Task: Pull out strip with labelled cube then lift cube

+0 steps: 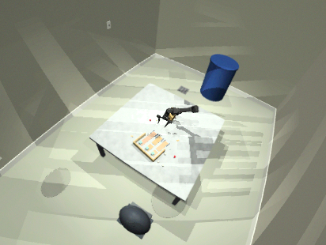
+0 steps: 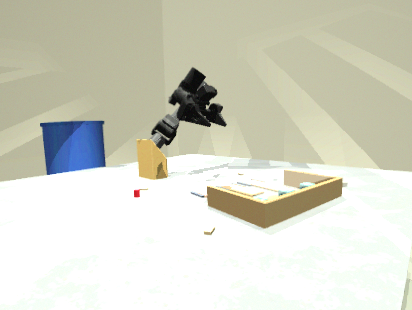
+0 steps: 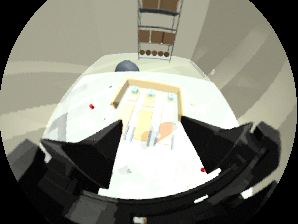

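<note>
Inside the wooden tray (image 2: 280, 207), mid-tabletop (image 2: 100, 250), lie the strips (image 3: 149, 121), side by side lengthwise, w/ small pale-blue cubes (image 3: 136, 90) at the tray's far end in the wrist view. Which cube is the labelled one can't be told; no label reads at this res. Nor can I tell which strip is whole vs. cut: a gap or colour break shows on some, but too blurry to call. In the exterior view the tray wall hides most of the contents, but several tan strip tops and pale-blue cubes along the long right-hand wall show.

The strips probably run toward the tray's open/near end so one can be dragged out w/ its cube riding along; near ends point roughly at the gripper (image 2: 214, 118).

Gripper hangs in the air above the tabletop, near the tray's robot-side end, not touching anything. Fingers spread wide, nothing btwn them. Wrist cam looks straight down the tray's length, framed by the two dark fingers, which suggests lining up for a strip pull, not yet started.

Outward: tan base block (image 2: 151, 159) holds the arm; a red bit (image 2: 136, 193) and a tan scrap (image 2: 209, 231) lie loose on the tabletop, apart from the tray. Blue barrel (image 1: 218, 77) and dark rounded lump (image 1: 134, 220) sit on the floor, well apart. Shelf unit (image 3: 160, 24) at the far wall, contents unreadable.
</note>
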`<action>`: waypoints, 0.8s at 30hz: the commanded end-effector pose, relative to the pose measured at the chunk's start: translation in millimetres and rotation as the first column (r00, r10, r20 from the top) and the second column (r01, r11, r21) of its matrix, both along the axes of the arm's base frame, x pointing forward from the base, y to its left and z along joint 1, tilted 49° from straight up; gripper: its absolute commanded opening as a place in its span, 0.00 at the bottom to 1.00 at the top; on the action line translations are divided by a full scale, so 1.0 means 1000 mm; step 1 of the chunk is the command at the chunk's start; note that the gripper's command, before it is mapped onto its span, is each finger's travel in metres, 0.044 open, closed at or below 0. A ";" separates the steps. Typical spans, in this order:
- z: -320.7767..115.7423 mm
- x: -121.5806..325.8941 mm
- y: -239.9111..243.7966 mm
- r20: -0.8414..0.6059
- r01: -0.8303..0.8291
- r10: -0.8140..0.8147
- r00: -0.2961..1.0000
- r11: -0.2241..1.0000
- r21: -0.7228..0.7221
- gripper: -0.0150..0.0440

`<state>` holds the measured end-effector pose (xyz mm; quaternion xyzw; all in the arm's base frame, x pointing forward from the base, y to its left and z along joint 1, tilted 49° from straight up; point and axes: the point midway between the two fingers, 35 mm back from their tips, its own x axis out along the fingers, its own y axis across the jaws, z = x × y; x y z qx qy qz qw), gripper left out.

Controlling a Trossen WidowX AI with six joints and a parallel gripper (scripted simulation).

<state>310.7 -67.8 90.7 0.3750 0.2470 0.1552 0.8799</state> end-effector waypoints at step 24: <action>-0.117 0.050 0.031 -0.655 -0.389 0.428 0.623 0.896 0.216 0.25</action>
